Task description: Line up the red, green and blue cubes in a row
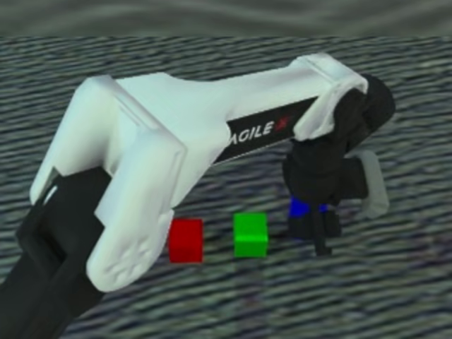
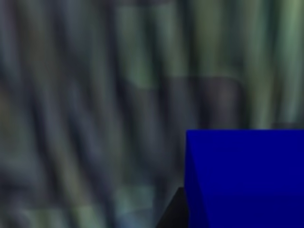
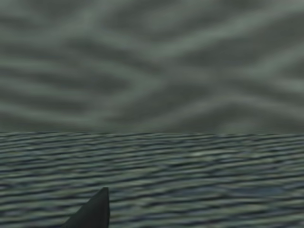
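Observation:
The red cube point(image 1: 186, 240) and the green cube point(image 1: 251, 234) rest side by side on the table, a small gap apart. My left arm reaches across from the top view's left. Its gripper point(image 1: 316, 236) is shut on the blue cube point(image 1: 304, 207), just right of the green cube and roughly level with it. In the left wrist view the blue cube point(image 2: 244, 178) looms large, with one dark finger point(image 2: 175, 211) pressed to its side. Whether the blue cube touches the table is hidden. My right arm is outside the top view; one fingertip point(image 3: 95, 211) shows in its wrist view.
The table point(image 1: 395, 282) has a dark wavy pattern, with a grey backdrop point(image 3: 152, 61) beyond it. The left arm's white forearm point(image 1: 212, 120) spans the area above and behind the red and green cubes.

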